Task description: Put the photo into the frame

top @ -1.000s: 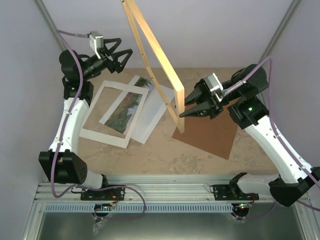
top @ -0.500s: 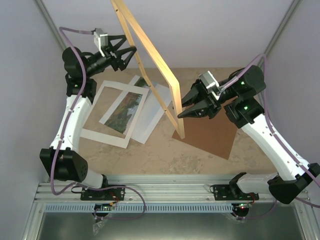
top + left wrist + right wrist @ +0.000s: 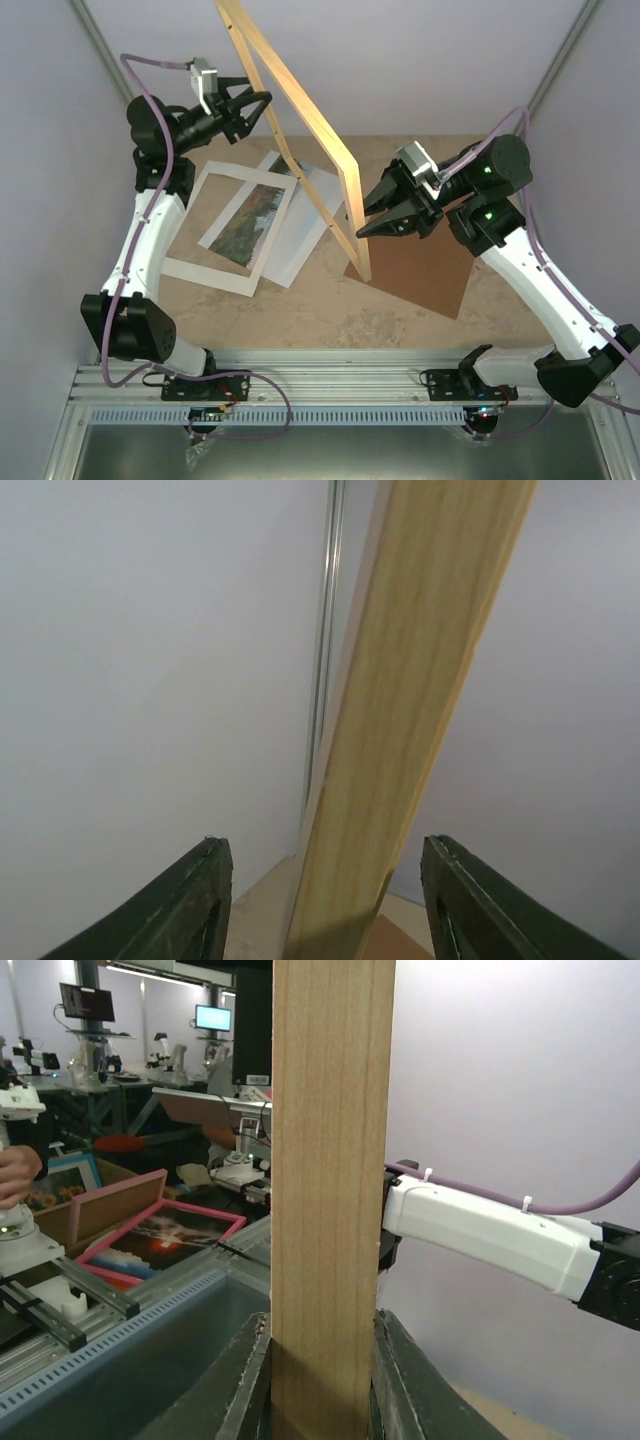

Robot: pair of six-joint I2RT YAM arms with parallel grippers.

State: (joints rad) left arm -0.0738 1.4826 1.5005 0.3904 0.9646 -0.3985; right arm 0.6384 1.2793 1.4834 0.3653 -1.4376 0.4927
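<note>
- the frame (image 3: 290, 87) is held up off the table (image 3: 300, 315), tilted, with its far end raised high and its near lower corner over the edge of the brown backing panel (image 3: 420, 275) in the top view; whether that corner is touching the panel can't be made out
- the right gripper (image 3: 362, 218) is clamped onto the frame's short near slat, and in the right wrist view both fingers (image 3: 245, 1390) are seen pressed flat against the sides of the wood
- the left gripper (image 3: 258, 108) is half open up by the long upper slat; in the left wrist view the slat is seen running between its fingers (image 3: 200, 900) with a gap on each side, so nothing is gripped there
- the photo (image 3: 250, 215) is laid flat on the table, left of the frame and well apart from it, seen through the window of the white mat border (image 3: 215, 268)
- a plain white sheet (image 3: 300, 240) is tucked partly under the mat's right side, between the mat and the backing panel
</note>
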